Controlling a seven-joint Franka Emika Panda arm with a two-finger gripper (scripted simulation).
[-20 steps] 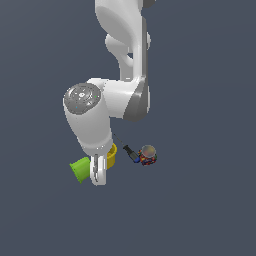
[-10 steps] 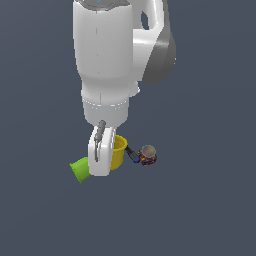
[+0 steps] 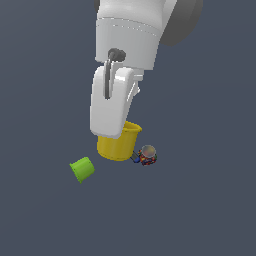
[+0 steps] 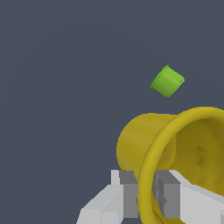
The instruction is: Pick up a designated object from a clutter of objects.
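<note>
Starting at the exterior view's left, the lime-green cup (image 3: 82, 169) is lying on its side on the dark tabletop (image 3: 40, 215), apart from everything else. Moving rightward, the yellow cup (image 3: 119, 144) is hanging tilted under the arm's white hand, its rim turned toward the exterior view's right. It appears to be clear of the tabletop, though no shadow is there to confirm this. Just beside it, further right, the small round jar (image 3: 147, 155) of multicoloured bits is sitting with a dark tool handle (image 3: 135, 159) poking out between jar and cup.

In the wrist view the gripper (image 4: 146, 197) is clamped on the yellow cup's wall at the rim, one finger (image 4: 124, 194) pressing the outside and the other inside the mouth.

A rim pinch on a thin, tapered wall is probably a slippery hold, so the lift is best done straight up and steadily, keeping the squeeze constant and avoiding any wrist twist that could let the cup swing or pivot between the pads. Rising well clear before moving sideways should keep it from brushing the jar.

The arm is covering the fingers completely in the exterior view, and the wrist view is cutting off the cup's far rim. No red tool is showing, and the handle beside the jar is too small to identify.
</note>
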